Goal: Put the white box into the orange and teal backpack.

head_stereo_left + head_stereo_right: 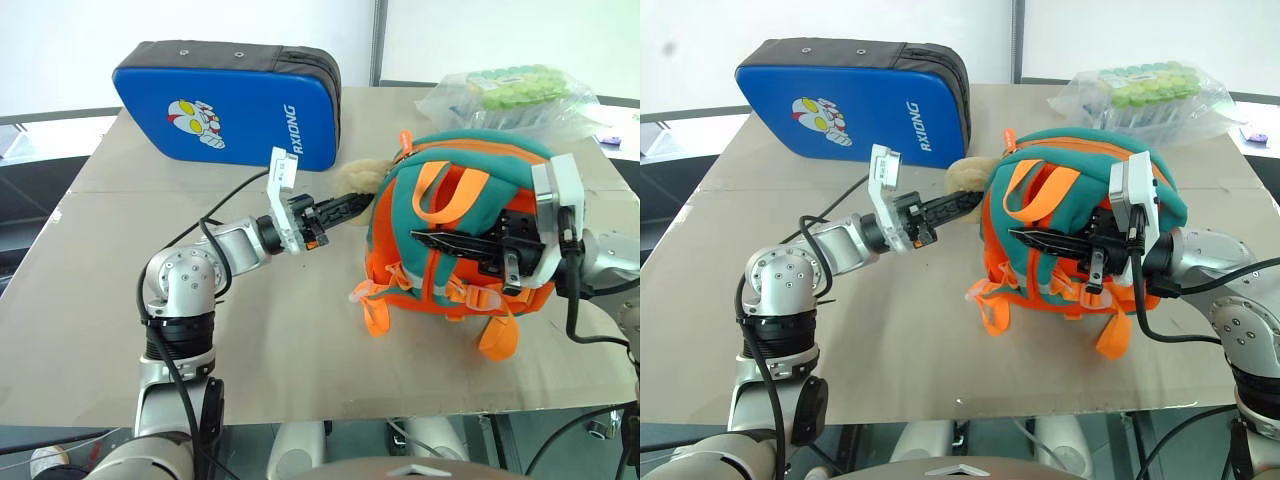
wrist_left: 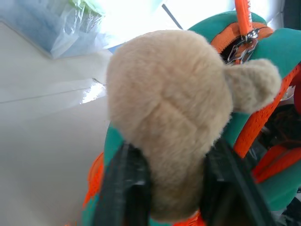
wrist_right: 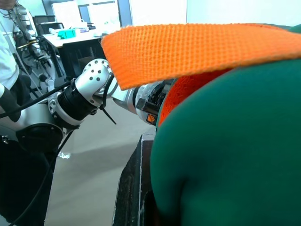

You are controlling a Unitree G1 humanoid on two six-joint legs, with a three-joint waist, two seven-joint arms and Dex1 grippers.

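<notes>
While we hold the orange and teal backpack (image 1: 455,225) from both sides, it stands upright on the cardboard-covered table (image 1: 300,340), between our two grippers. Our left gripper (image 1: 352,207) reaches level toward the backpack's side, and its two black fingers (image 2: 126,188) are drawn in around the tan plush animal head (image 2: 174,117) that hangs on the bag; in the left wrist view the plush sits squeezed between them, one finger on each side, so the jaws stand narrowed on the soft toy rather than fully closed. Just past the plush, that view shows a zip pull (image 2: 241,47) hanging at the teal top of the bag, with orange trim around the zip. Our right gripper (image 1: 1035,238) comes across the front of the backpack from the opposite side, pointing toward the left gripper, its jaws closed thin against the teal fabric under the orange carry loop (image 1: 450,190); whether any fabric is pinched between them we cannot tell. The right wrist view looks along that fabric, with an orange strap (image 3: 202,47) overhead and our left arm beyond it. We cannot see into the backpack. Beyond the left gripper lies a blue padded case (image 1: 225,105) with a cartoon print, and beyond the right gripper lies a clear plastic bag (image 1: 510,95) holding green items.
</notes>
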